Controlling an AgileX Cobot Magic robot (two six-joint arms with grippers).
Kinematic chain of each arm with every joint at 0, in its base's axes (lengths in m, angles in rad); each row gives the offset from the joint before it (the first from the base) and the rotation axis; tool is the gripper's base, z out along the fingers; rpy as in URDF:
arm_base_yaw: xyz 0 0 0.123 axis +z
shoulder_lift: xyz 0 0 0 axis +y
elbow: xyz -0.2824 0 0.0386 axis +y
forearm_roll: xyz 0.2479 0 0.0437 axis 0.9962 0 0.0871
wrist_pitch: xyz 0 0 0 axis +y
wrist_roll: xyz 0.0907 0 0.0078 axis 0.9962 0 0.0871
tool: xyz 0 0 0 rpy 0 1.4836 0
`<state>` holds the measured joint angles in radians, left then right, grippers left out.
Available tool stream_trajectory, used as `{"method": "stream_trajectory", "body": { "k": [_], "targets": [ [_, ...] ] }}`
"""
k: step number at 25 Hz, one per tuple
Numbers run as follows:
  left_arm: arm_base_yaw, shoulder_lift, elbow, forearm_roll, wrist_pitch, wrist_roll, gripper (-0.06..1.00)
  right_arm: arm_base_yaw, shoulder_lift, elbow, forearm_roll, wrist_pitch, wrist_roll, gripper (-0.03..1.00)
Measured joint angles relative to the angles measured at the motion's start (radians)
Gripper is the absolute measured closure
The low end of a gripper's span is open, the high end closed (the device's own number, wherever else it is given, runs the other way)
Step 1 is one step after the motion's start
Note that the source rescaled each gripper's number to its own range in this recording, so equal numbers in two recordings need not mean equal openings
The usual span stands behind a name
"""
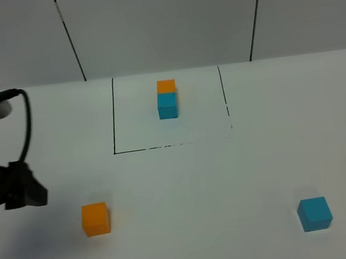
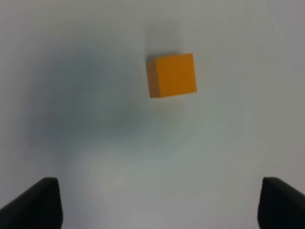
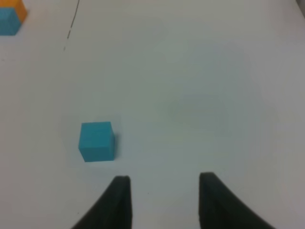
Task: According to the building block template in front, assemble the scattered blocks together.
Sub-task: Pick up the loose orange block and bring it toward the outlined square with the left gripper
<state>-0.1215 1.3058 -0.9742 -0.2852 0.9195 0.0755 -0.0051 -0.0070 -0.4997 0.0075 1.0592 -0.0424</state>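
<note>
Sitting at the back: you are looking at the template, an orange cube touching a cyan one, with the orange cube behind. The pair is resting inside a thin black outline drawn on the white bench.
Orange block: it is lying on the bench at the near left, outside the outline and well apart from the template.
Cyan block: it is lying at the near right, also outside the outline and well apart from the orange block.
Left fingers: you are seeing them standing wide apart and gripping nothing. The orange block is lying ahead of them, not between them.
Left arm: it is hanging over the bench's left side, beside the orange block and not touching it.
Right fingers: they are sitting drawn in close and holding nothing. The cyan block is lying ahead of them and off to one side, untouched.
</note>
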Motion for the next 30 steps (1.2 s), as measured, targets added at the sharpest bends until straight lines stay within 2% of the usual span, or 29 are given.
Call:
{"method": "stream_trajectory", "body": {
  "k": [5,9,14,20,24,26,30],
  "targets": [
    [-0.184,0.226,-0.126,0.121,-0.057,-0.173,0.15,0.000,0.000,0.000,0.000,0.000,0.000,0.97],
    [-0.254,0.360,-0.185,0.149,-0.078,-0.272,0.15,0.000,0.000,0.000,0.000,0.000,0.000,0.97],
    [-0.267,0.457,-0.190,0.164,-0.078,-0.327,0.15,0.000,0.000,0.000,0.000,0.000,0.000,0.97],
    [-0.269,0.482,-0.193,0.258,-0.026,-0.412,0.15,0.000,0.000,0.000,0.000,0.000,0.000,0.97],
    [-0.269,0.482,-0.189,0.285,-0.024,-0.442,0.15,0.000,0.000,0.000,0.000,0.000,0.000,0.97],
    [-0.269,0.482,-0.162,0.285,-0.057,-0.452,0.16,0.000,0.000,0.000,0.000,0.000,0.000,0.97],
    [-0.269,0.482,-0.059,0.285,-0.201,-0.483,0.16,0.000,0.000,0.000,0.000,0.000,0.000,0.97]
  ]
}}
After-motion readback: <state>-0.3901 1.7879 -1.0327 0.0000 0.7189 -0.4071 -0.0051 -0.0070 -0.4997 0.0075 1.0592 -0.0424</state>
